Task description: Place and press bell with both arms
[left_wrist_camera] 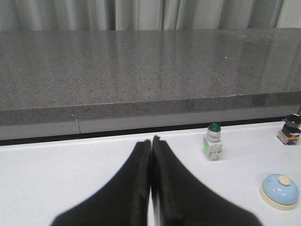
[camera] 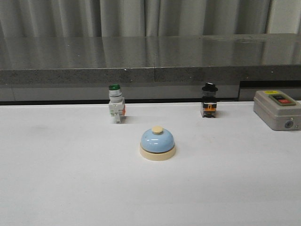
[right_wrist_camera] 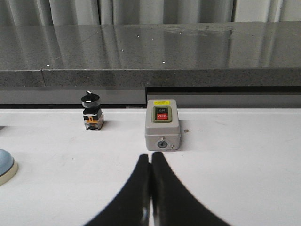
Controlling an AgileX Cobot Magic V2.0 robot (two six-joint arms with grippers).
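Light-blue, the bell [camera: 157,143] sits at centre of the front view, untouched. Our left gripper [left_wrist_camera: 151,141] and right gripper [right_wrist_camera: 150,159] both show 2 fingers pressed together, holding nothing. It lies lower right of our left fingers, far left of our right. Green-topped switch [camera: 115,109], black selector switch [camera: 209,100] and grey box [camera: 277,109] stand behind, not blocking.

The white worktop [camera: 61,179] carries the bell [camera: 157,143] near its middle. Farther back stand a green-topped switch [camera: 115,103] to the left and a black-knobbed switch [camera: 209,100] to the right. A grey button box [camera: 277,109] sits at the far right.
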